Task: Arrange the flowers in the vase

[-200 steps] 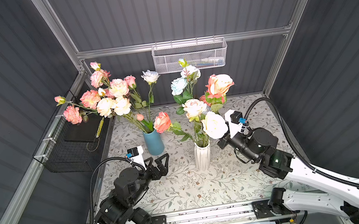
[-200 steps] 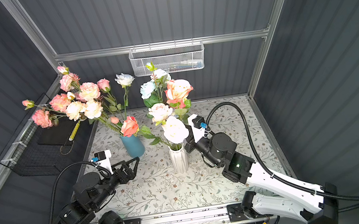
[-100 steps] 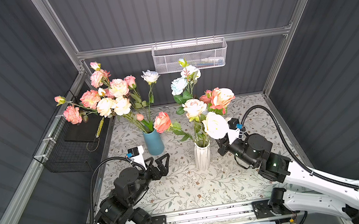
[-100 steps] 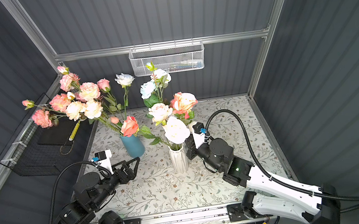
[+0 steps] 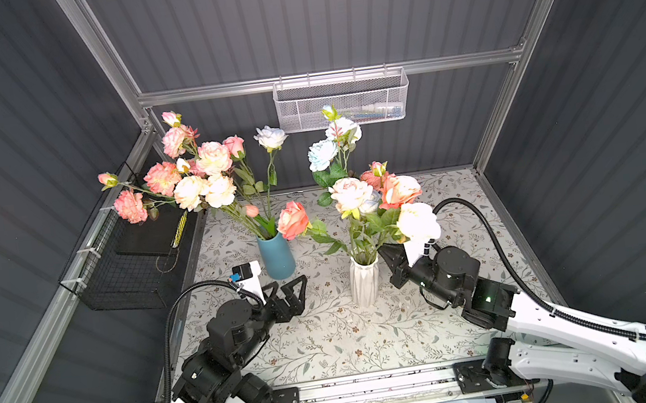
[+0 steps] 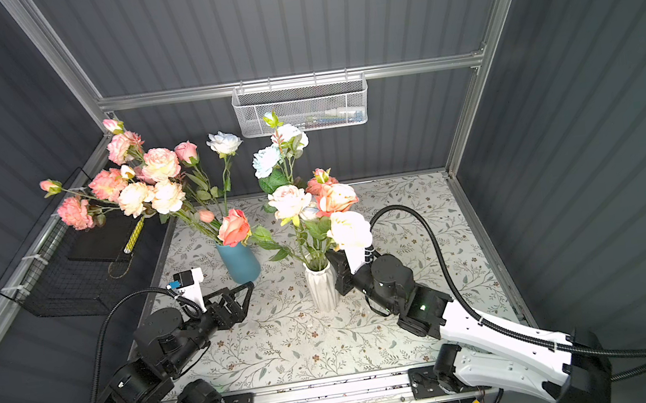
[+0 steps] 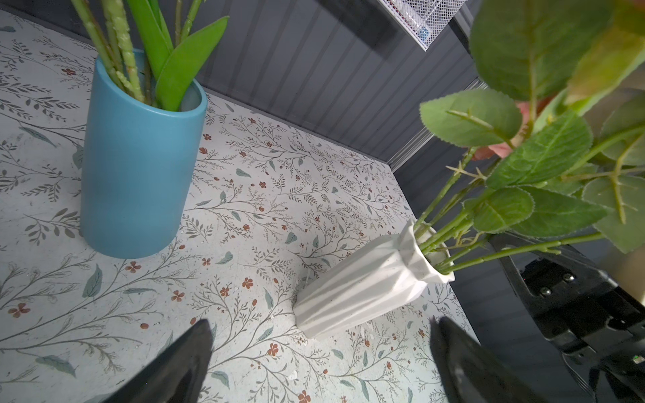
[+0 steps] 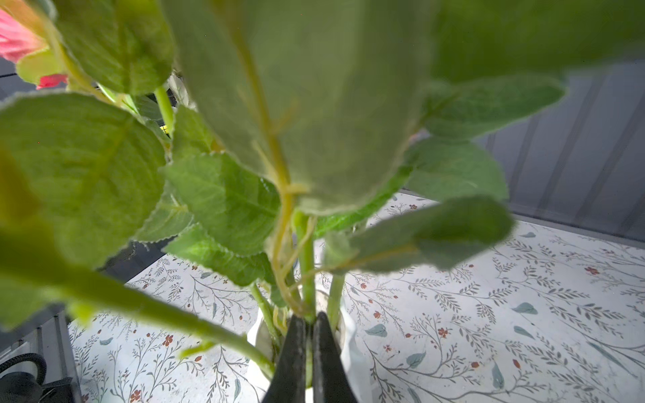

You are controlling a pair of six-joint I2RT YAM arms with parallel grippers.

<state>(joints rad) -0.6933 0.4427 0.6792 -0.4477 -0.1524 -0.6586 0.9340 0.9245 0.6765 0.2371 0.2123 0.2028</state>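
Ribbed grey walls (image 5: 311, 15) enclose a leafy-print table (image 5: 331, 348). Fabric flowers (image 5: 352, 197) on green stems fill a faceted white vase (image 5: 365, 285) mid-table and a smooth blue cylinder vase (image 5: 276, 256) nearer the left edge. Left tool (image 5: 290, 284) spread; right tool (image 8: 310, 315) pinches one stem (image 8: 307, 279) at the white vase's mouth.

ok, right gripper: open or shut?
Shut on a flower stem. In the right wrist view, the right gripper pinches it between black fingers, just above the mouth of the white vase.
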